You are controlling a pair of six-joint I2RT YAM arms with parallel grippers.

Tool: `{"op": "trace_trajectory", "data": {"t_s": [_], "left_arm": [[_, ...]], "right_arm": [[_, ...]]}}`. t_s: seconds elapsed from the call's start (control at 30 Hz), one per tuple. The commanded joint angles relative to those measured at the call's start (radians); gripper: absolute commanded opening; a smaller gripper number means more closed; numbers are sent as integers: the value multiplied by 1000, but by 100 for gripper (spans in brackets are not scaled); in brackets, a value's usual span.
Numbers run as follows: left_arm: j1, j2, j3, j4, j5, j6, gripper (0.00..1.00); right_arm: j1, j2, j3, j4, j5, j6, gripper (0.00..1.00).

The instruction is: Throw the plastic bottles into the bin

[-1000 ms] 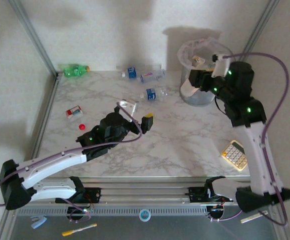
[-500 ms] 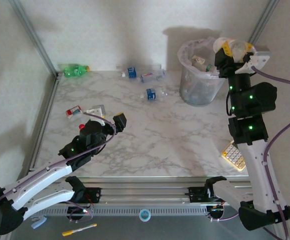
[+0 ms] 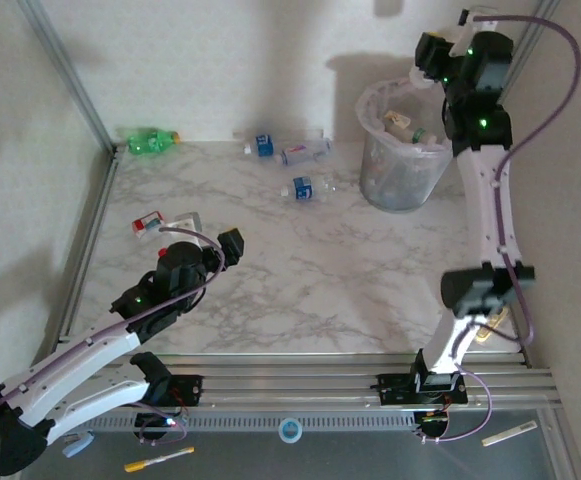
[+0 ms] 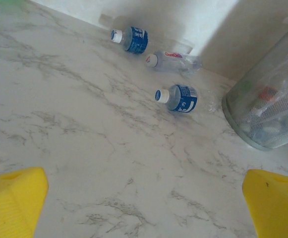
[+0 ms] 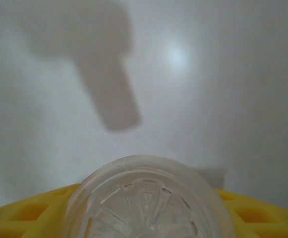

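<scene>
My right gripper is raised high over the bin, a grey mesh wastebasket with a whitish liner at the back right. It is shut on a clear plastic bottle, whose ribbed base sits between the yellow fingers. My left gripper is open and empty, well above the table's left side, next to a small red-labelled bottle. Further bottles lie near the back wall: a green one, a blue-labelled one, a clear one and another blue-labelled one. Several bottles lie inside the bin.
A beige calculator lies at the right edge, mostly hidden behind the right arm. Metal frame posts rise at the back corners. The white wall stands close behind the bin. Marble tabletop stretches between the two arms.
The right arm has swung up from beside the bin to high above its mouth, still holding the bottle. The left arm drew back to the left, towards the red-labelled bottle.
</scene>
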Motion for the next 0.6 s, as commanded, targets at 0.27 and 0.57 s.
{"op": "trace_trajectory", "data": {"t_s": [0.27, 0.57], "left_arm": [[107, 56, 183, -211, 40, -136, 100], [240, 89, 213, -289, 94, -193, 100]], "right_arm": [[-24, -45, 43, -381, -130, 73, 77], [-24, -183, -80, -389, -213, 64, 89]]}}
